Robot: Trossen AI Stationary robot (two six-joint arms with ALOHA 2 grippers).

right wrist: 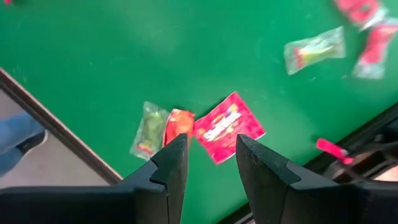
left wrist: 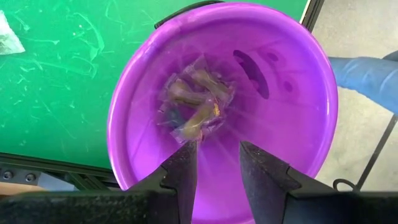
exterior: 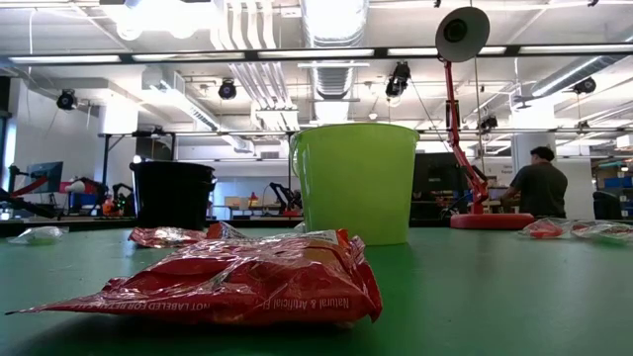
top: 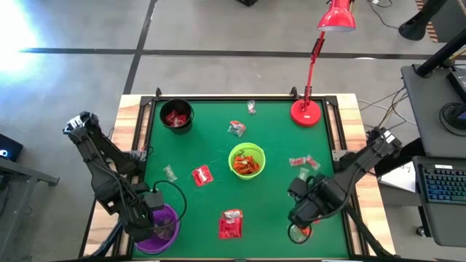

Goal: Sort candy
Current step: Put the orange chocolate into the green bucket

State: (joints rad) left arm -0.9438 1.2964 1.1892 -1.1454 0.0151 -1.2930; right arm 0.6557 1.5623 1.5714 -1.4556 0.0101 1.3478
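Right tool (right wrist: 207, 163), empty with a narrow gap, hangs over a red packet (right wrist: 228, 127) touching an orange wrapper (right wrist: 179, 123) — closing could pinch both; left tool (left wrist: 216, 169), narrowly parted and empty, over the purple bowl (left wrist: 305, 112)

Lime bowl (top: 247, 161) mid-table, lamp (top: 306, 112) far-right corner

Green table (top: 218, 145) from above, lime-green bowl (top: 247, 161) central, black bowl (top: 177, 116) far-left, purple bowl (top: 162, 227) under left gripper (top: 154, 206), red packets (top: 230, 223) scattered, red lamp (top: 306, 110), right gripper (top: 300, 216) near edge.
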